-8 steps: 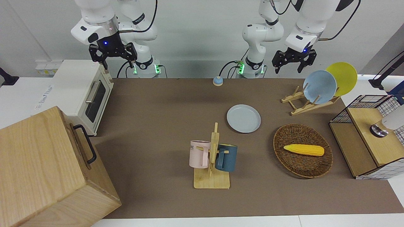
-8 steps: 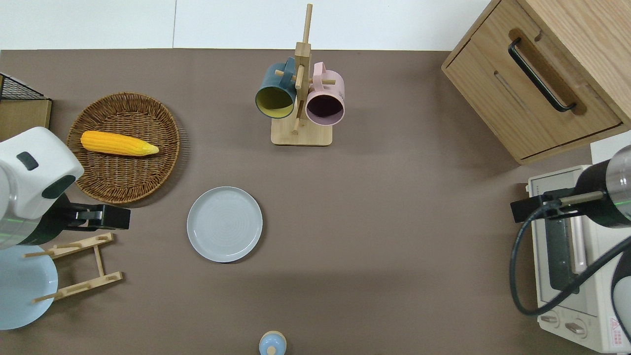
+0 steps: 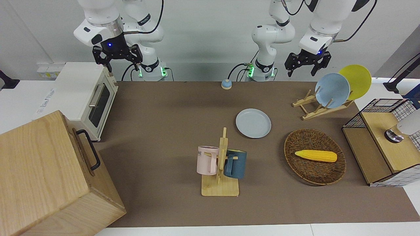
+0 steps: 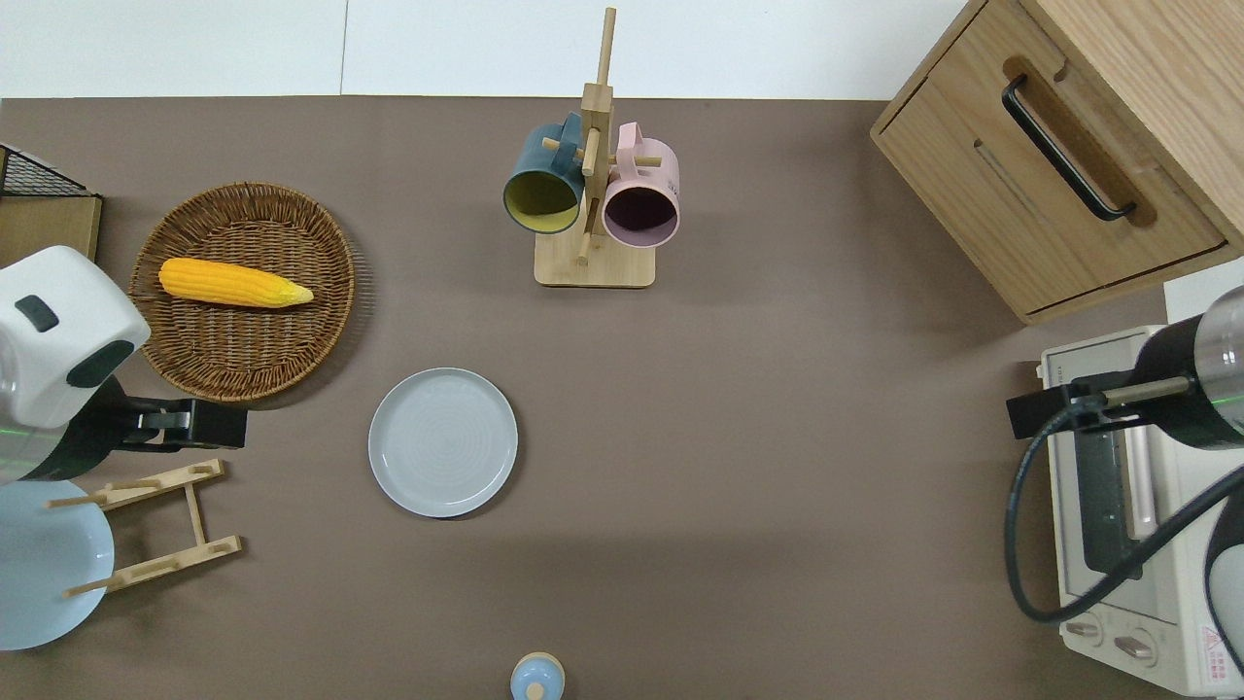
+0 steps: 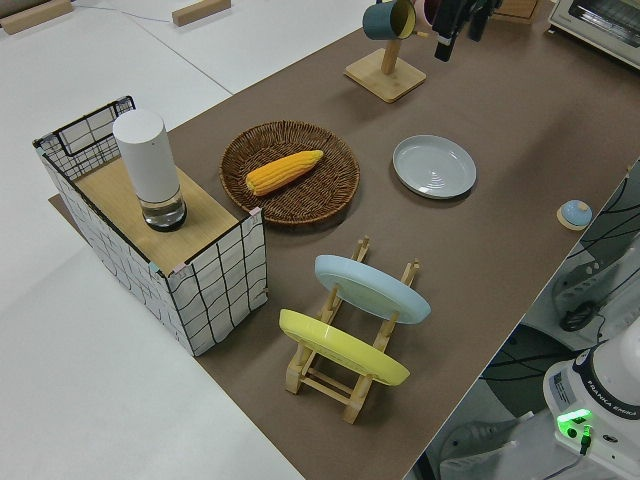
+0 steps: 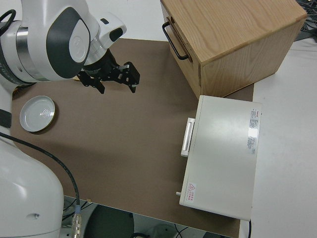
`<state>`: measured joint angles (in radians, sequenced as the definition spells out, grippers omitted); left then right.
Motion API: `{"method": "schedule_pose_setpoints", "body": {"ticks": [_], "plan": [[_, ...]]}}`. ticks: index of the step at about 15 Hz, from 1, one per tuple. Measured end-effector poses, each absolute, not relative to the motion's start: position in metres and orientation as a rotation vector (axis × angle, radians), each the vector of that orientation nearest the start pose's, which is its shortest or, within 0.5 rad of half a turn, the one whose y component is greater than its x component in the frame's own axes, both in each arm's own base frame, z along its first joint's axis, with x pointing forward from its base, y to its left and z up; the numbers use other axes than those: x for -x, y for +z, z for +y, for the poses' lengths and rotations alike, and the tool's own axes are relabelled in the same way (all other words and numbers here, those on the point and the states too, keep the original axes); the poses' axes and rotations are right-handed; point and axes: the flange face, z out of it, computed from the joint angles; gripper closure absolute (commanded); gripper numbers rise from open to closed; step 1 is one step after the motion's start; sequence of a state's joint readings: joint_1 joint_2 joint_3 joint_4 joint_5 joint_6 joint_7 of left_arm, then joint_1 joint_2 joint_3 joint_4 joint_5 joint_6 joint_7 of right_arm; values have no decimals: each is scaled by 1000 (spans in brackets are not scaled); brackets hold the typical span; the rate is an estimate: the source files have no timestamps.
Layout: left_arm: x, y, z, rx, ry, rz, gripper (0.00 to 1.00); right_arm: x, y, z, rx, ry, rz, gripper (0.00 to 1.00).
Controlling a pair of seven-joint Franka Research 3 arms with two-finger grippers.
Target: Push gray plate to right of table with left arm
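Gray plate (image 4: pixel 442 441) flat on the brown table (image 4: pixel 777 486), well apart from our left gripper (image 3: pixel 307 64).

We see the left gripper raised with its fingers spread and holding nothing; from overhead it hangs between the wicker basket (image 4: pixel 321 321) and the wooden rack (image 4: pixel 155 520), with the plate toward the right arm's end from it. The plate is smooth and round with a low rim. The woven basket holds a yellow corn cob (image 4: pixel 233 282); the slatted rack holds a blue plate (image 3: pixel 332 90) and a yellow plate (image 3: pixel 357 80) on edge. The right arm is parked.
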<state>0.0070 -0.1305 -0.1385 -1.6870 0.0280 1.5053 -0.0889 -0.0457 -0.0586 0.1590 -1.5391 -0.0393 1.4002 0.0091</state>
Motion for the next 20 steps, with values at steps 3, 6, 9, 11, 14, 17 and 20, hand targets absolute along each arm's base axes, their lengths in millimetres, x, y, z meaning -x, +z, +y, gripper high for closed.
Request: {"method": "schedule_pose_setpoints", "body": {"ticks": [3,6,9,11,14,17,20], "plan": [[-502,633,-69,3102,76,62,0,-515,656,57,3188,124,-157,5],[-501,632,-70,3119,80,60,0,-515,656,57,3188,124,-157,5],[-503,629,-70,3147,77,53,0,-515,656,57,3188,124,-157,5],[-504,624,-70,3151,75,51,0,-515,656,57,3188,124,-157,5],[-509,594,-71,3150,98,50,0,-515,656,57,3188,124,-157,5],[-521,546,-66,3155,88,31,0,-515,656,57,3188,124,-157,5],[-530,510,-61,3161,109,11,2,-515,656,57,3188,124,-157,5]]}}
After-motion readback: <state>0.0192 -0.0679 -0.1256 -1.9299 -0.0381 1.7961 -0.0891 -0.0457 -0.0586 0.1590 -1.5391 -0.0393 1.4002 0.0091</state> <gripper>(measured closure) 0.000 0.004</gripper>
